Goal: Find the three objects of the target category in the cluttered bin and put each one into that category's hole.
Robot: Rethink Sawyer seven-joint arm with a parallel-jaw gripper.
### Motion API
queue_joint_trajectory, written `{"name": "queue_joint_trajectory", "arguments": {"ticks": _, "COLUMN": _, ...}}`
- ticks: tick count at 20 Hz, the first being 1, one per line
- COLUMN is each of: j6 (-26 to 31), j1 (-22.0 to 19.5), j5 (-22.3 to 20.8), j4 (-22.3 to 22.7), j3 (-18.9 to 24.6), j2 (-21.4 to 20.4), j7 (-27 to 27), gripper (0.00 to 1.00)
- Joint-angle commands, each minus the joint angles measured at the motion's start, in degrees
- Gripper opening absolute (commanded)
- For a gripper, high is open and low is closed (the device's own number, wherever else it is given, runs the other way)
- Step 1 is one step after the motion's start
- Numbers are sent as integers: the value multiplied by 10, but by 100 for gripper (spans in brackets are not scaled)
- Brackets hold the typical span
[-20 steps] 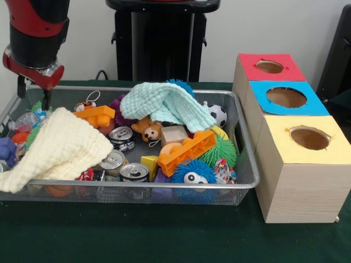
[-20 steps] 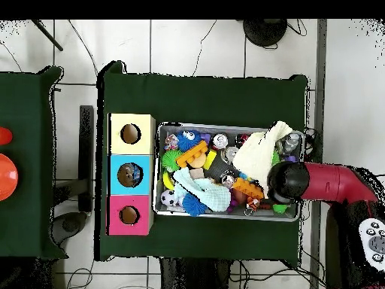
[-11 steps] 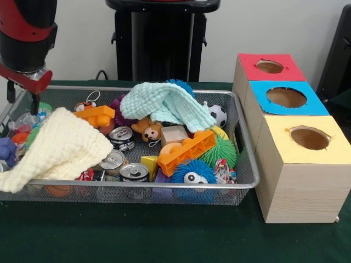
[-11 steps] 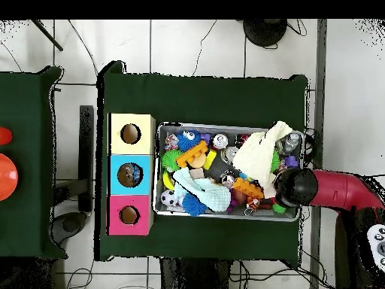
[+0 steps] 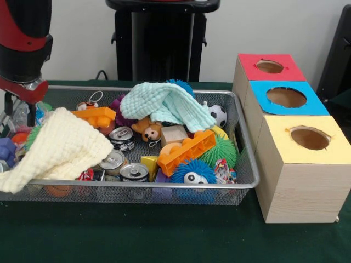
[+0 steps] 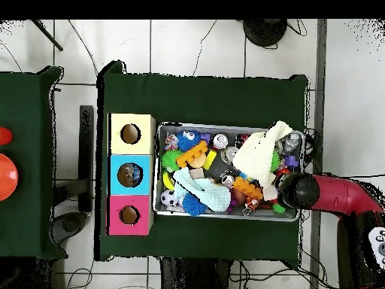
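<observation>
Hovering over the bin's (image 5: 137, 187) end, pincer (image 5: 20, 114) empty with prongs apart, cans (image 5: 122, 137) well aside.

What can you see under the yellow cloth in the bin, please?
Poking out below the yellow cloth: a can, a green spiky ball and something orange at the bin's front wall. Whatever lies beneath its middle is covered.

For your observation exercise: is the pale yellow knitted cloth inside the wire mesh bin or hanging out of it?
Partly out: the pale yellow knitted cloth lies on the toys and one corner droops over the wire mesh bin's front rim.
</observation>
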Motion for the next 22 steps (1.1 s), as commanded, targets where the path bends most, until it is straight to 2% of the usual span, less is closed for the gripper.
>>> {"name": "queue_joint_trajectory", "arguments": {"ticks": 1, "j6": -11, "j1": -6, "j5": -3, "j4": 77, "j3": 20, "j2": 23, "j7": -24, "gripper": 100}}
{"name": "queue_joint_trajectory", "arguments": {"ticks": 9, "j6": -5, "j1": 1, "j5": -4, "j4": 85, "j3": 11, "j2": 0, "j7": -20, "gripper": 100}}
{"name": "queue_joint_trajectory", "arguments": {"ticks": 15, "j6": -12, "j1": 5, "j5": -4, "j4": 82, "j3": 15, "j2": 11, "j7": -10, "gripper": 100}}
{"name": "queue_joint_trajectory", "arguments": {"ticks": 22, "j6": -27, "j1": 2, "j5": -9, "j4": 57, "j3": 19, "j2": 45, "j7": -4, "gripper": 100}}
